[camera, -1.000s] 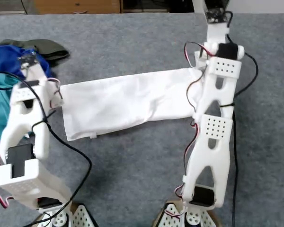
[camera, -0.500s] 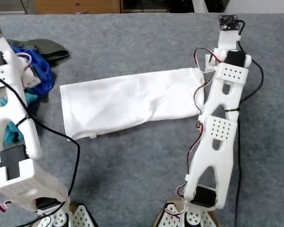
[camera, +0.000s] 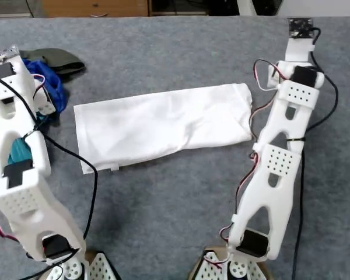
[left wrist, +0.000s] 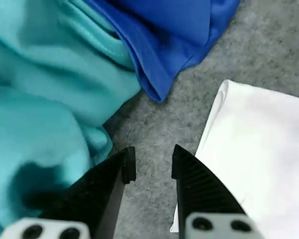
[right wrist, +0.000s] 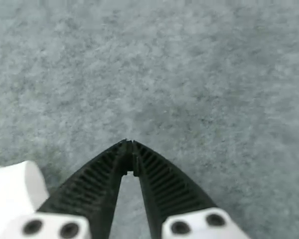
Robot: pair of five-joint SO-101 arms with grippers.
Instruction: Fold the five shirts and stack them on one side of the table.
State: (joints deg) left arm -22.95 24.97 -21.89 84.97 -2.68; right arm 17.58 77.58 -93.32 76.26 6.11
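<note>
White shirt lies mid-tabletop as long folded strip, both ends now released. Left pincer, narrowly parted and empty, has swung to teal shirt and blue shirt. Right pincer, closed and empty, has drawn aside. Crosswise fold likely pending.

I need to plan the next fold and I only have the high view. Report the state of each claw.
Observer: The left claw is open and empty, above bare grey mat beside the white shirt, near its corner.
Operator: Now the right one.
Observer: The right claw is shut on nothing, with grey mat beneath it.
Operator: Say what lies on the left claw's other side.
Observer: A bunched teal shirt, with a blue shirt lapping over its edge.
</note>
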